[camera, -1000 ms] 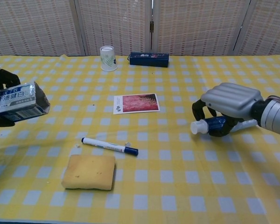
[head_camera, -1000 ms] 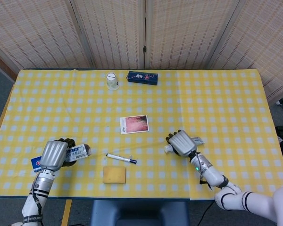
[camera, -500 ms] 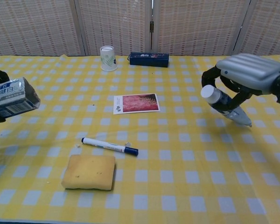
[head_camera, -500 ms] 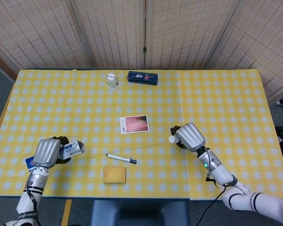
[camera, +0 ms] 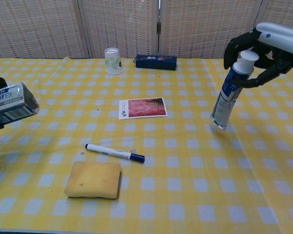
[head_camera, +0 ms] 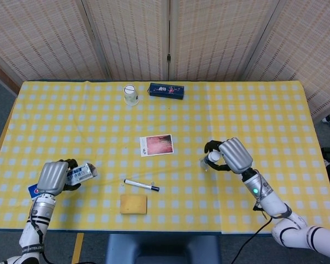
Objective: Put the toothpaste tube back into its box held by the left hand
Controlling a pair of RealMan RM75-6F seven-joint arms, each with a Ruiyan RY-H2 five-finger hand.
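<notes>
The toothpaste tube [camera: 228,90], white-capped with a blue and white body, hangs almost upright above the table at the right, cap end up. My right hand [camera: 268,45] grips it near the cap; from the head view the tube shows cap-on between the right hand's fingers. The toothpaste box [camera: 10,102], blue and white with printed characters, is lifted at the far left edge, lying roughly level, and my left hand [head_camera: 53,177] holds this box [head_camera: 80,174]. A wide stretch of table separates tube and box.
On the yellow checked tablecloth [head_camera: 253,115] lie a marker pen [camera: 115,152], a yellow sponge [camera: 93,180] and a photo card [camera: 142,107]. A paper cup [camera: 113,60] and a dark blue case [camera: 155,62] stand at the far side.
My right hand has lifted the tube off the table and turned it from lying flat to hanging nearly upright. The left hand with the box has drifted slightly left and lower.
</notes>
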